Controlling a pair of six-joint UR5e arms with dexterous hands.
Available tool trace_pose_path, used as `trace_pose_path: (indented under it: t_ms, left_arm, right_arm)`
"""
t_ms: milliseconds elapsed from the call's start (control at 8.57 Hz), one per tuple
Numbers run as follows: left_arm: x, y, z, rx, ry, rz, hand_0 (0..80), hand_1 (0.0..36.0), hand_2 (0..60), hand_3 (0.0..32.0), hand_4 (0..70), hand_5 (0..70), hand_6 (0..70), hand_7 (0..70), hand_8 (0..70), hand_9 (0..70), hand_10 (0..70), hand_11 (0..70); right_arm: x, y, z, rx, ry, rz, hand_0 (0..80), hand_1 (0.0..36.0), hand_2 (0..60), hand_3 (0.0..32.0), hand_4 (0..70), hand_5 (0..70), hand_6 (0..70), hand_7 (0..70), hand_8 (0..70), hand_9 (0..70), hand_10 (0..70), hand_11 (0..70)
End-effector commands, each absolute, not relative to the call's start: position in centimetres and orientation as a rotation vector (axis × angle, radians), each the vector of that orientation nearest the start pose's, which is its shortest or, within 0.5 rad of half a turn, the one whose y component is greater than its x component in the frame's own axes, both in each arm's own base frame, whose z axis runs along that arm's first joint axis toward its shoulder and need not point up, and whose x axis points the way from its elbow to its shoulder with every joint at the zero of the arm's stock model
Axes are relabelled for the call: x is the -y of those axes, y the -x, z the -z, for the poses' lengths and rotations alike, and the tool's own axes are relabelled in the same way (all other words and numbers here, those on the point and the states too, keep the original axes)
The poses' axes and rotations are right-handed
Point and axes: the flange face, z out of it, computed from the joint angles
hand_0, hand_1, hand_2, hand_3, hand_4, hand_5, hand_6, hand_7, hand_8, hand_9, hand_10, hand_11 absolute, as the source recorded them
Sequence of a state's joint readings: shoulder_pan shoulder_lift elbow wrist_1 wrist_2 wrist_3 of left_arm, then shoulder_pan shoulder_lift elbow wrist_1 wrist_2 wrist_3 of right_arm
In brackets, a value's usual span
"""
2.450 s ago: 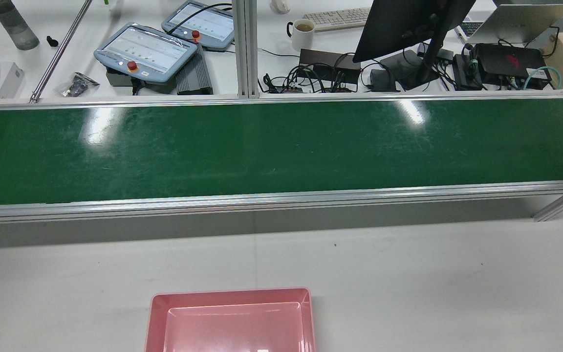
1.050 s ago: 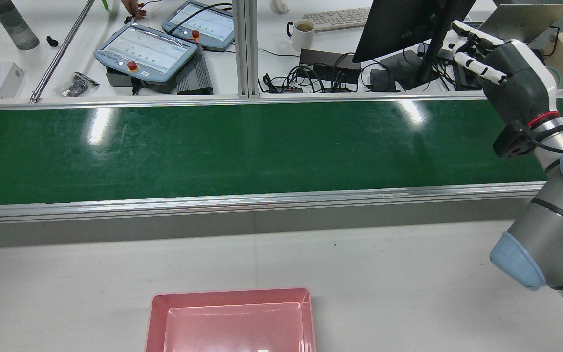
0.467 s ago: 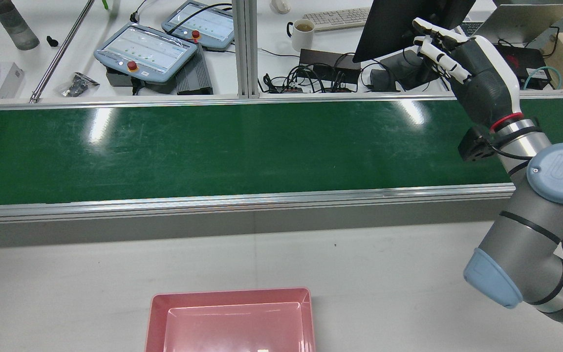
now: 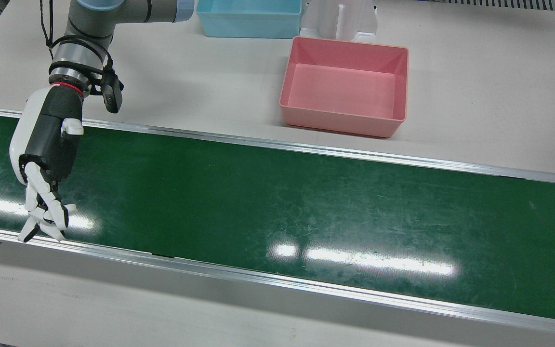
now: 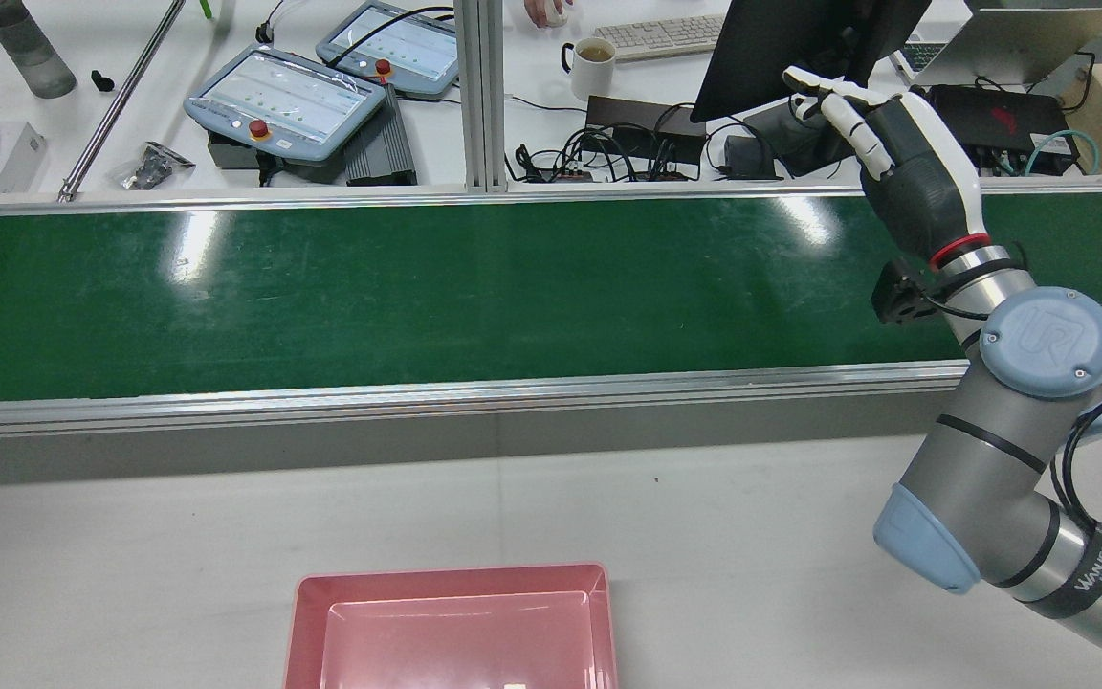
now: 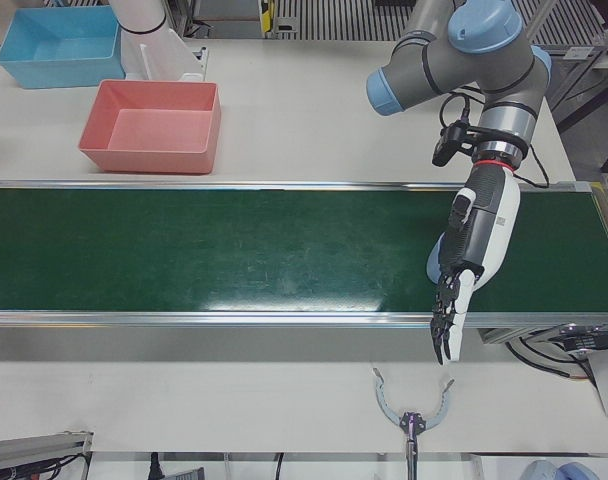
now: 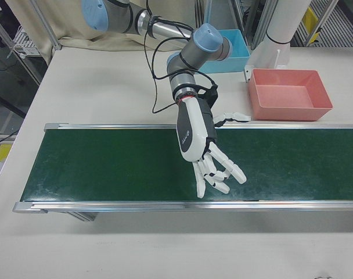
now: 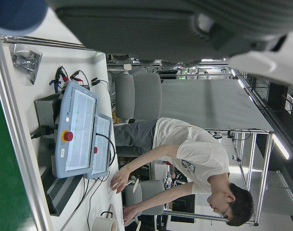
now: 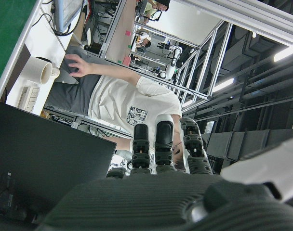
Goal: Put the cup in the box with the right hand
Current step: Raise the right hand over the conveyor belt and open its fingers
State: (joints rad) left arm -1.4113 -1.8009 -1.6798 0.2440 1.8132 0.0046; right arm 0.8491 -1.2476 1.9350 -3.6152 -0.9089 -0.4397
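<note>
Scene: a long green conveyor belt ran across a white table, with a cluttered desk beyond its far side.
Right hand: the right hand hovered above the belt, towards that arm's end of it, and held nothing. Its white fingers were stretched out and fanned apart, reaching over the belt's operator-side rail in the front view.
Right arm: the grey arm with pale blue joint caps reached across the table from the robot's side.
Left hand: the left hand hung over the opposite end of the belt, fingertips pointing nearly level out past the operator-side rail. Its fingers were straight, and nothing was in it.
Cup: its place could not be told from any view.
Box: the pink box sat on the table on the robot's side of the belt, near the rail and well apart from both hands. A blue box stood near it, farther from the belt.
Desk: two teach pendants, a white mug and a dark monitor stood there.
Person: someone in a white T-shirt leaned over that desk.
</note>
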Motion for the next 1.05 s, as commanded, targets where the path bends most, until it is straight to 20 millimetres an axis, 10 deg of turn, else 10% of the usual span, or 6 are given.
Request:
trace_pose_path:
  t_ms: [0,350,933]
  left_arm:
    - [58.3,1.7,-53.6,-2.091,0.398,1.899,0.0,0.0,0.0,0.0,0.0,0.0,0.0,0.0,0.0,0.0,0.0,0.0]
    - [58.3,1.7,-53.5,-2.094,0.397,1.896,0.0,0.0,0.0,0.0,0.0,0.0,0.0,0.0,0.0,0.0,0.0,0.0]
    - [58.3,1.7,-53.5,-2.094,0.397,1.896,0.0,0.0,0.0,0.0,0.0,0.0,0.0,0.0,0.0,0.0,0.0,0.0]
  right_arm:
    - [53.0,21.5,-40.9,-2.583,0.289,2.117,40.0,0.0,0.0,0.0,4.9,1.9,8.1,36.9,8.0,18.5,0.0,0.0]
    - [54.8,23.3,-45.9,-2.616,0.231,1.999,39.4,0.0,0.0,0.0,0.0,2.1,6.6,29.5,6.3,15.1,0.0,0.0]
    - [54.7,23.5,-45.6,-2.549,0.313,2.060,40.5,0.0,0.0,0.0,15.7,1.0,9.2,46.8,7.0,18.8,0.0,0.0]
